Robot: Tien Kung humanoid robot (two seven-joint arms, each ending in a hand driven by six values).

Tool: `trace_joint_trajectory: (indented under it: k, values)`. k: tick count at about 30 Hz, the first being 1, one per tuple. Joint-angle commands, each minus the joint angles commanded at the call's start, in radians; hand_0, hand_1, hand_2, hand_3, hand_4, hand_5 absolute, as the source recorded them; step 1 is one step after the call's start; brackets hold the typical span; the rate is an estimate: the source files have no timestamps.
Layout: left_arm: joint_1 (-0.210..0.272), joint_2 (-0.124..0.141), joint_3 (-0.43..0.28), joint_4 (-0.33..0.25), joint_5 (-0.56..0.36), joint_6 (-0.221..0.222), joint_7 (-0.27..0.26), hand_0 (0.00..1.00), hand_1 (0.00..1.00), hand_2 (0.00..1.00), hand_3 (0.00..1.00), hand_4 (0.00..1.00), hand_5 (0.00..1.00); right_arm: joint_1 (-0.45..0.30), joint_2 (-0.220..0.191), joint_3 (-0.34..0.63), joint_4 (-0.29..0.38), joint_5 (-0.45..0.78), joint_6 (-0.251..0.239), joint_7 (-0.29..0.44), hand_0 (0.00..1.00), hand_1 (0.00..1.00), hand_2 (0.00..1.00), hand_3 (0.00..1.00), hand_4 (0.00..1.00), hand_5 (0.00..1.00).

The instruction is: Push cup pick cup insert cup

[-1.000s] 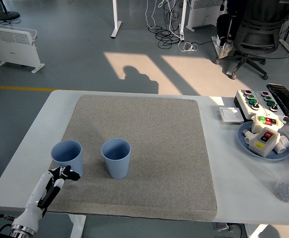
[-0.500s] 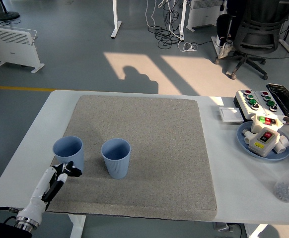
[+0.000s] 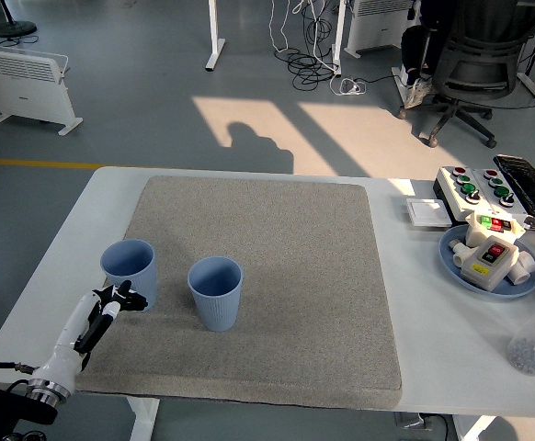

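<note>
The left hand [image 3: 120, 298] touches the near side of the left cup [image 3: 129, 273]; its small dark fingers blur together, grip unreadable. The second cup [image 3: 215, 292] stands just right.

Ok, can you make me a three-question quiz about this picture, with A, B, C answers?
1. Where do the cups stand?
A. on the grey mat
B. on the blue plate
C. on the floor

2. How many blue cups are there?
A. one
B. two
C. four

3. How are the cups?
A. tipped over
B. stacked
C. upright and apart

Answers:
1 A: the left cup and the right cup both sit on the grey mat.
2 B: only those two show.
3 C: both open upward with a gap between them; the left robot hand is at the left cup's near side.
</note>
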Motion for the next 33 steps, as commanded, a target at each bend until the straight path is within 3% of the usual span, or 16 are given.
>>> trace_joint_trajectory:
  k: [33]
  values:
    - [-0.242,0.027,0.232,0.207,-0.211,0.027,-0.061,0.66,0.563,0.526,0.471,0.637,0.998,0.009,0.007,-0.003,0.001,-0.004,0.003,0.003,0.708,0.636,0.646,0.584,0.124,0.409]
